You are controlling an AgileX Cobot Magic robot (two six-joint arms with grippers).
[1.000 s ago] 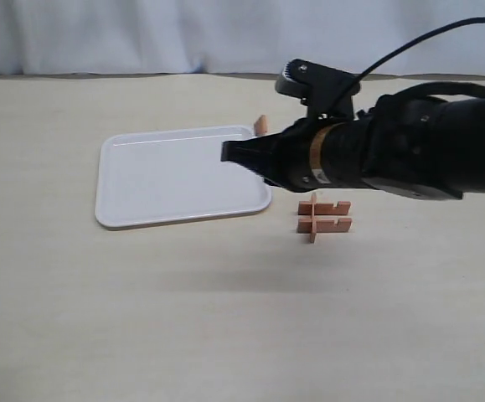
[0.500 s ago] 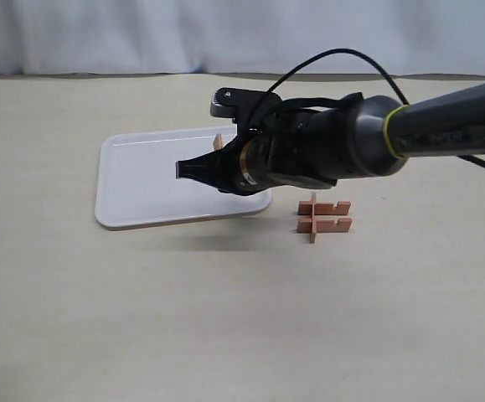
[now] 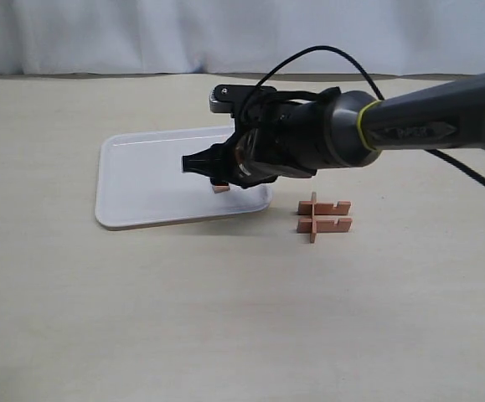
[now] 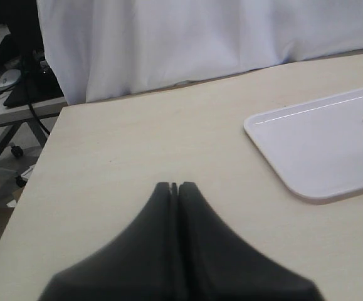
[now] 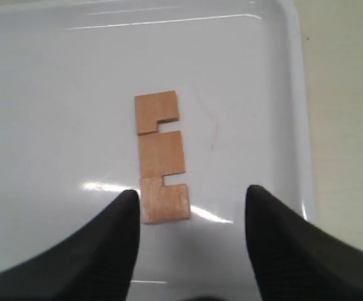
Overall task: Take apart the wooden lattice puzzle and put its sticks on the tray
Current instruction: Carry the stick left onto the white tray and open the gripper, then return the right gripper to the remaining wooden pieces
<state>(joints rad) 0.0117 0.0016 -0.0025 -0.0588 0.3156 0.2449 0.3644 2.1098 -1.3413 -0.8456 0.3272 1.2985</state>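
The white tray (image 3: 141, 180) lies on the table's left half. One reddish-brown notched stick (image 5: 161, 157) rests flat on the tray (image 5: 56, 94), free of the fingers. Just above it, my right gripper (image 5: 190, 197) hangs open, and in the exterior view it (image 3: 193, 163) hovers over the tray's right end with the stick (image 3: 220, 188) showing beneath it. What is left of the wooden lattice puzzle (image 3: 323, 218), three slats still interlocked, stands on the table right of the tray. My left gripper (image 4: 174, 185) is shut and empty, well away from the tray (image 4: 319, 138).
A white curtain (image 3: 225, 33) backs the table's far edge. The right arm's black cable (image 3: 326, 52) arcs above its wrist. In the left wrist view the table's edge and a neighbouring desk (image 4: 18, 106) show beyond it.
The right arm swung left from beside the puzzle to over the tray and came lower. The stick it carried now lies flat on the tray, and the jaws stand open.
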